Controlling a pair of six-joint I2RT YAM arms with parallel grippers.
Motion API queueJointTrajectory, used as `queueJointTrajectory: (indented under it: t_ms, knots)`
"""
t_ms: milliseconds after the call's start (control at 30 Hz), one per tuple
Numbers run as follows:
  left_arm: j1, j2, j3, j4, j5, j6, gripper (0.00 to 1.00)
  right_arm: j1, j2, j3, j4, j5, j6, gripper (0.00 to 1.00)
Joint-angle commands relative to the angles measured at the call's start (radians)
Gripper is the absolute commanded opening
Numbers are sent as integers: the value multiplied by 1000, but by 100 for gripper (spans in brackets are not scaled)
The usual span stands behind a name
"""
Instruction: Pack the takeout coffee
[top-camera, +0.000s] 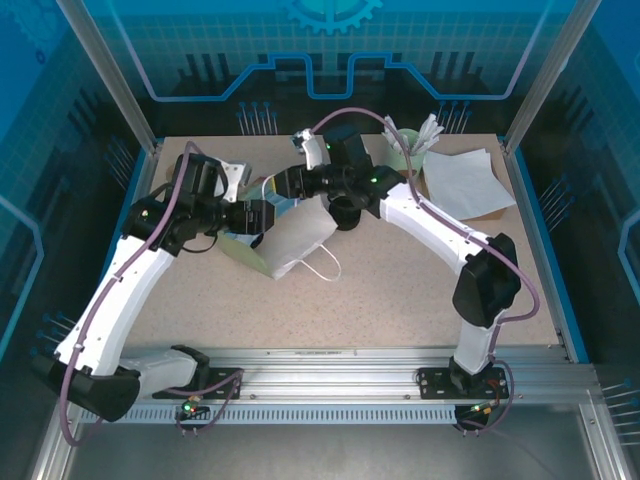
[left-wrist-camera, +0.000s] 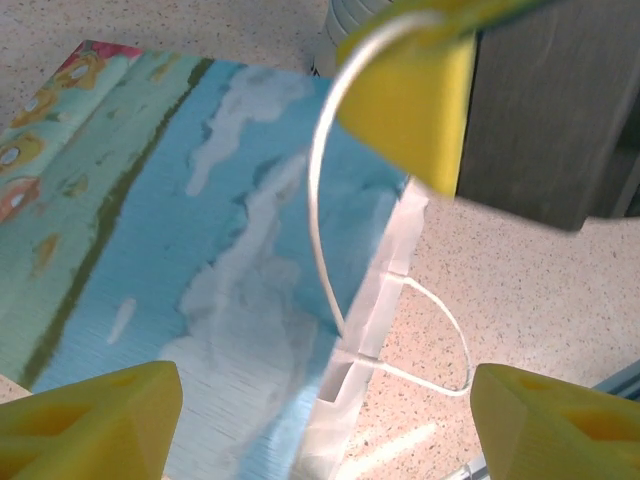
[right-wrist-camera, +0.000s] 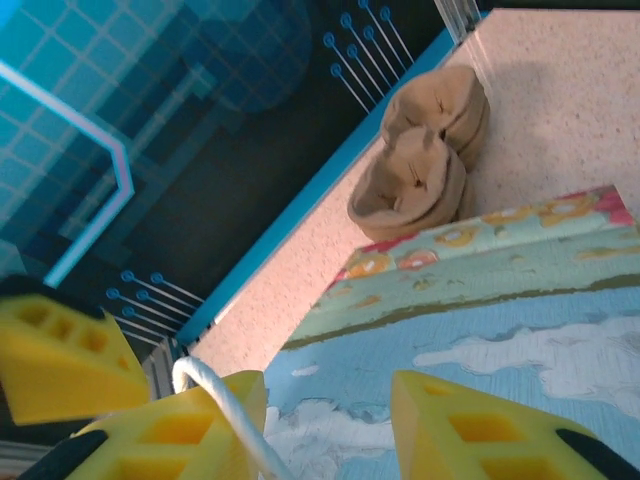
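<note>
The step in hand is opening the paper bag (top-camera: 300, 235), which stands upright on the table with both hands at its mouth. The right hand (right-wrist-camera: 325, 400) has its fingers partly apart with one white cord handle (right-wrist-camera: 225, 400) lying against the inner face of one finger, hooked rather than pinched as far as I can judge. The left hand (left-wrist-camera: 325, 400) hovers just above the printed side of the bag, fingers wide apart and holding nothing, and the other handle (left-wrist-camera: 440, 335) sticks out loose from the bag's mouth below and ahead of it. The coffee cup (top-camera: 345, 215) looks to be the dark round shape tucked under the right arm, just behind that hand and beside the bag, though it is too hidden to be sure. Next, I'd judge, the right hand must close on its cord and lift while the left takes the free handle, so the mouth opens.
</note>
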Motion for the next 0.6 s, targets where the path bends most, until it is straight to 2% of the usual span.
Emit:
queueJointTrajectory:
  t_ms: [0,233,300,400,567]
  knots:
    - [14,-25,-24,26,-54,20,77,12,32,65,-5,2,24,37]
    - [15,15,-56,51,-177,151,76,14,88,172,-45,3,32,34]
    - [14,55,-49,56,-161,181,73,15,106,203,-58,-2,36,33]
    - [14,112,-35,75,-182,198,64,15,132,250,-80,-6,39,32]
    - [13,158,-2,105,-170,184,43,15,156,295,-111,-2,32,32]
